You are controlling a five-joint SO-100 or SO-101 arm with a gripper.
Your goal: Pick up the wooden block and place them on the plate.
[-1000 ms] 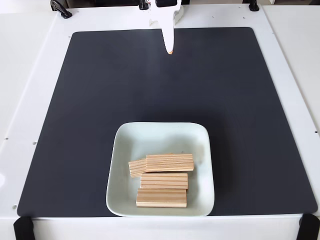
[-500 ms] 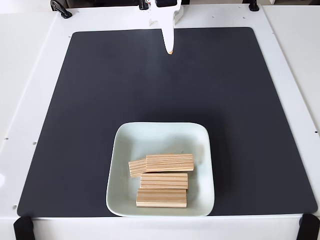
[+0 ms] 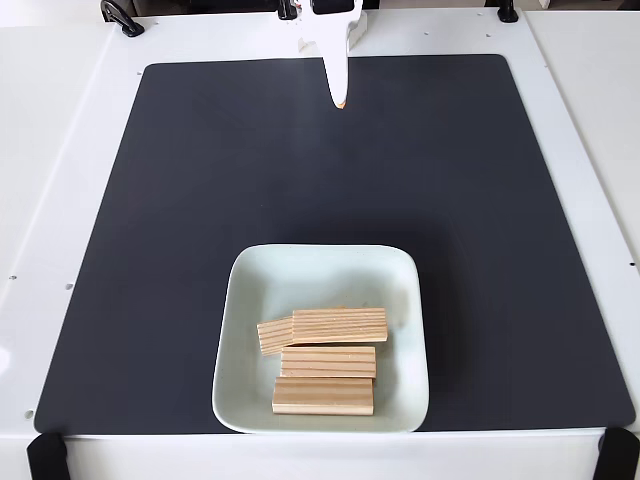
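Note:
The pale mint plate (image 3: pixel 250 290) sits near the front edge of the black mat in the fixed view. Several wooden blocks lie inside it: one (image 3: pixel 340 324) resting partly over another (image 3: pixel 272 336) at the left, a third (image 3: pixel 328 361) below them, and one (image 3: pixel 322 396) nearest the front rim. My white gripper (image 3: pixel 340 100) hangs far back at the top of the mat, fingers together in a narrow point, holding nothing.
The black mat (image 3: pixel 200 200) covers most of the white table. Black clamps sit at the table's back corners (image 3: pixel 120 18) and black straps at the front corners (image 3: pixel 45 455).

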